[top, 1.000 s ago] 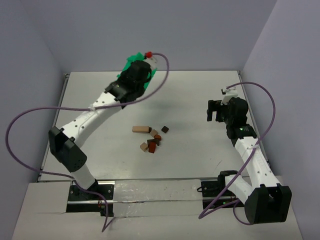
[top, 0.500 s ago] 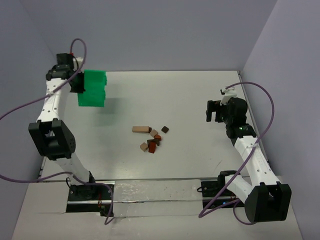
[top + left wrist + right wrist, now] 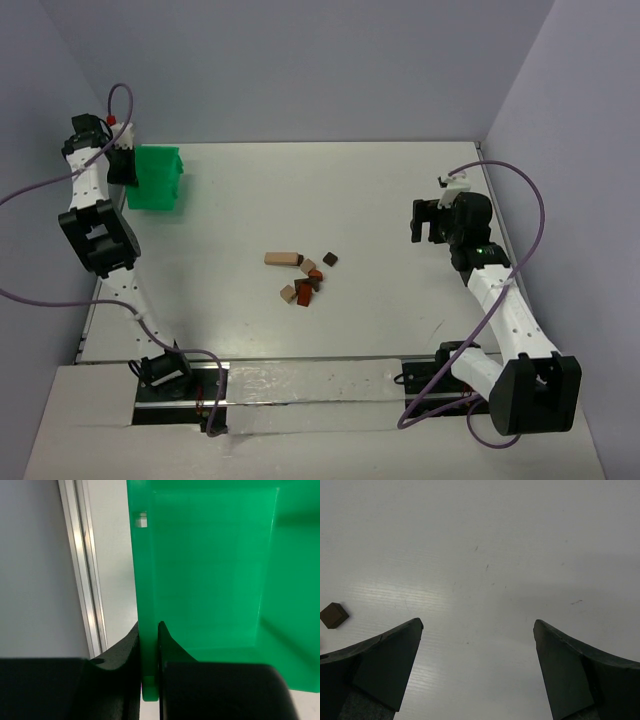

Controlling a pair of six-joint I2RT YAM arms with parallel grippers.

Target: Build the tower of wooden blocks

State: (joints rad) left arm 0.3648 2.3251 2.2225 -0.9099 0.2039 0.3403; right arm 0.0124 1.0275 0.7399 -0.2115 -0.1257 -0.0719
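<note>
At the far left edge of the white bench [image 3: 400, 190], the bright green tray [image 3: 155, 180] is pinched by one wall in the left hand [image 3: 149, 630]. The right hand [image 3: 478, 624] hovers spread wide over the bench's right side. The wood blocks [image 3: 303, 275] lie scattered at mid-bench, unstacked.

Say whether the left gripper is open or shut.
Shut on the green tray: in the left wrist view, the left gripper pinches its thin wall between both fingers.
</note>
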